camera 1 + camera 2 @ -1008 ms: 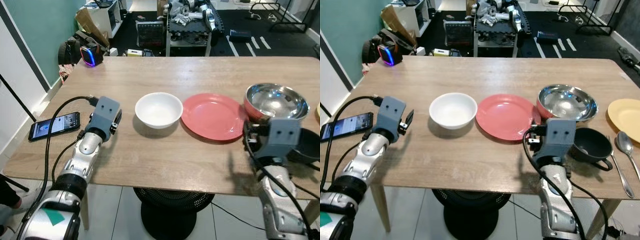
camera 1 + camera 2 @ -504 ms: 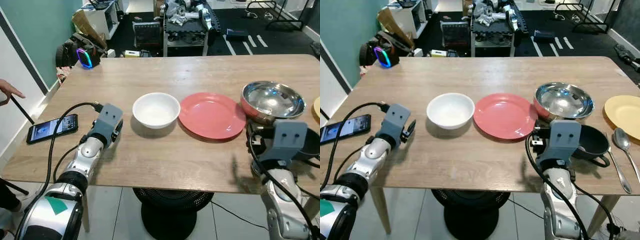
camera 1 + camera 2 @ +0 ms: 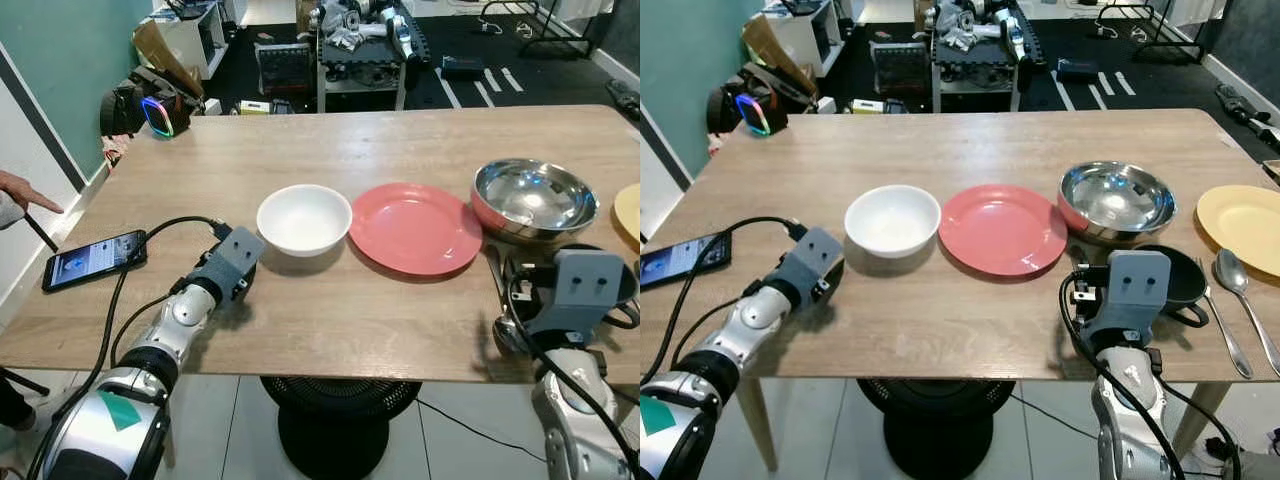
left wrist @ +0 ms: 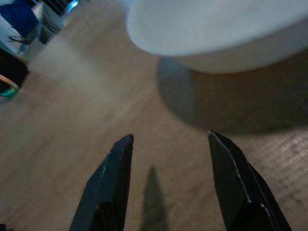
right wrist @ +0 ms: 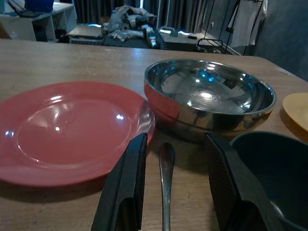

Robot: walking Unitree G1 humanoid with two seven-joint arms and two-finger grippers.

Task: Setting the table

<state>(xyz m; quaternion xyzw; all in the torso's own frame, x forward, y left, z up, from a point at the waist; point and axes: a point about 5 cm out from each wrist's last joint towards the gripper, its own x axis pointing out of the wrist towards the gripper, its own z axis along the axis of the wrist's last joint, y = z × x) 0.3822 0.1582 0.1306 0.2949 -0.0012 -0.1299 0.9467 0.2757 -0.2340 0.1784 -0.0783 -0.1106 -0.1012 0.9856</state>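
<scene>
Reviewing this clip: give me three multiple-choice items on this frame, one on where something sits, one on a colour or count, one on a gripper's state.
1. What lies directly between the right gripper's fingers?
A. a utensil handle
B. the phone
C. the yellow plate

2. What colour is the plate between the white bowl and the steel bowl?
A. blue
B. red
C. green

3. How do the left gripper's fingers stand?
A. shut on the white bowl
B. shut on a spoon
C. open, short of the white bowl

Answers: 1 A, the right wrist view shows a thin metal handle on the table between the fingers. 2 B, it is red in the eye views. 3 C, the left wrist view shows a bare gap with the bowl ahead.
</scene>
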